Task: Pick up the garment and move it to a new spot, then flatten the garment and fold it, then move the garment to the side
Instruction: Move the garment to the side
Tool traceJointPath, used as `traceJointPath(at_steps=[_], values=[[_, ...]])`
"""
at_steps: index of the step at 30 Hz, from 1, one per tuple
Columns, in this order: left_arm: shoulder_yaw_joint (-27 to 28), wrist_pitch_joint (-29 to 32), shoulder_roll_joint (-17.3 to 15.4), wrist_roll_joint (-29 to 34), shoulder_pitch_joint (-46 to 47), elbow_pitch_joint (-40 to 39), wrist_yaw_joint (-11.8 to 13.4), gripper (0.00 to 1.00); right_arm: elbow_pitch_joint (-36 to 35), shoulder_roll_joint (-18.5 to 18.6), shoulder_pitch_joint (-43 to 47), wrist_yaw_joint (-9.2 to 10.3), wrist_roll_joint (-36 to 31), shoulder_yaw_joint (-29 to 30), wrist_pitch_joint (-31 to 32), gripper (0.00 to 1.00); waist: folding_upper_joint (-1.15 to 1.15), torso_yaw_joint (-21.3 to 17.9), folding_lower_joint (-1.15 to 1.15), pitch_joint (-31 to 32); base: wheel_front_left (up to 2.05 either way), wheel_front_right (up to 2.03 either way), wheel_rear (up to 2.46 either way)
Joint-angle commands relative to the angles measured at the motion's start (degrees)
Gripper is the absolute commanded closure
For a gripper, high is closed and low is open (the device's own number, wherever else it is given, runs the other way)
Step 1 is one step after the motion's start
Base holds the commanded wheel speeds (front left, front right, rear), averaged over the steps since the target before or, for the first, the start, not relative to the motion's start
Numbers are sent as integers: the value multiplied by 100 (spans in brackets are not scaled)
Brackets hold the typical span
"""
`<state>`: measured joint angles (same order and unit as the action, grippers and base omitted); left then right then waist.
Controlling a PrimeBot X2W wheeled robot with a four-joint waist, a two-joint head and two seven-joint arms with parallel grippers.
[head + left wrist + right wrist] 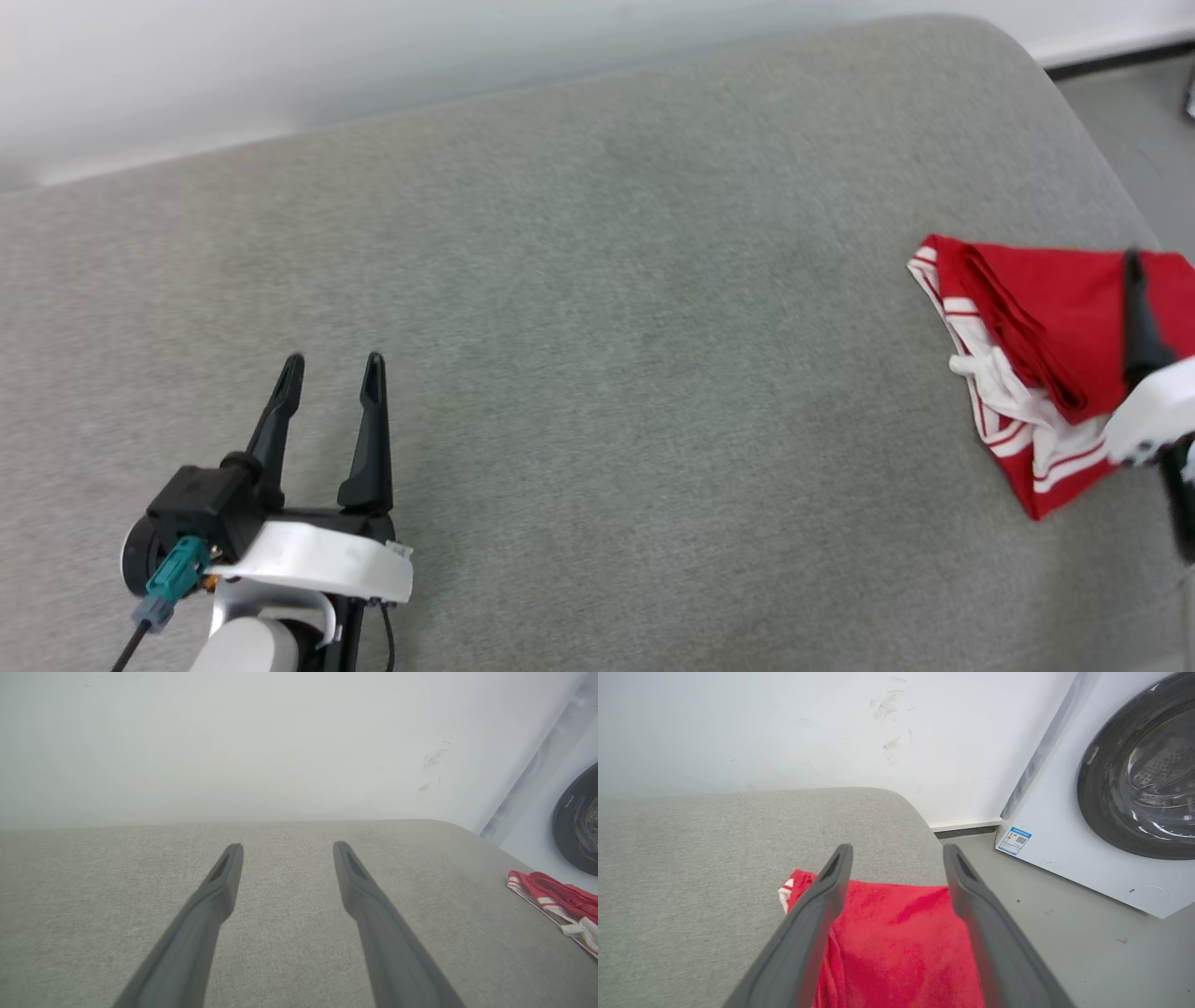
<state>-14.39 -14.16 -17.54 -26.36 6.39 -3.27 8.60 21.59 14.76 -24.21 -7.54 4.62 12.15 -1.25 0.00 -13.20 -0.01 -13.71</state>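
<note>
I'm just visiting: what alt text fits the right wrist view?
Two dark fingers, spread apart, reach over a red garment at the edge of a grey padded surface; a white washing machine stands on the floor beyond.

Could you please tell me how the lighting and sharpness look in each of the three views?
Head view: even, soft light, slight motion blur; the right gripper looks smeared at the right edge. Left wrist view: the left gripper is soft near the lens, the wall washed out. Right wrist view: the right gripper is likewise soft, and the washing machine door carries bright reflections.
</note>
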Motion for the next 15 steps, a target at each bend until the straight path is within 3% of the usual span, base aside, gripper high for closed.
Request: traceJointPath(at_steps=[1, 8, 15], values=[[42, -41, 25, 8, -100, 42, 37, 0, -281, -125, 274, 8, 62, -44, 56, 0, 0, 271, 1, 271, 0, 0, 0], [198, -98, 141, 160, -362, 134, 163, 0, -1492, -781, 1284, 8, 206, -319, 266, 0, 0, 742, 1, 522, 0, 0, 0], [478, -106, 105, 248, -599, 196, 117, 0, -1947, -1050, 1807, 8, 326, -588, 317, 0, 0, 1089, 1, 738, 0, 0, 0]])
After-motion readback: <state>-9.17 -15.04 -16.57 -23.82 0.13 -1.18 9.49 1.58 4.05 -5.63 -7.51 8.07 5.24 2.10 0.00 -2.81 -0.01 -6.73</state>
